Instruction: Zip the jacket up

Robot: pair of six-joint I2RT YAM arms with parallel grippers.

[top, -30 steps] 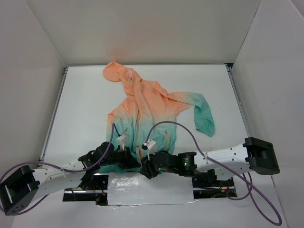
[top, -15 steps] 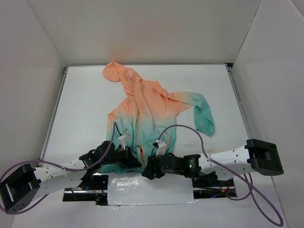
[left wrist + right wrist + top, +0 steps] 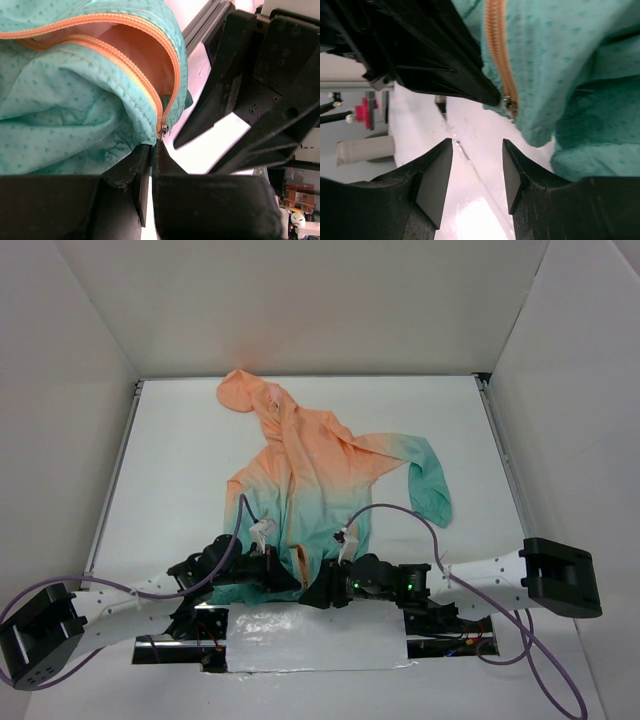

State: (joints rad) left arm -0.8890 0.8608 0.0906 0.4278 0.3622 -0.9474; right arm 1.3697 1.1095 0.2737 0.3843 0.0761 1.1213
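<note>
White table [image 3: 180, 460] — left gripper [image 3: 152, 147] jaws pinch jacket [image 3: 310, 460], right gripper [image 3: 477, 145] jaws apart.

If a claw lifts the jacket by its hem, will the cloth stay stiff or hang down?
Probably hang: the jacket lies in soft folds, so it would likely sag. It looks thin, so probably light; a push would likely bunch it, not slide it. The zipper bends loosely, so it may buckle unless pulled taut.

Right gripper [image 3: 476, 146] spread, left [image 3: 151, 151] seemingly pinched
</note>
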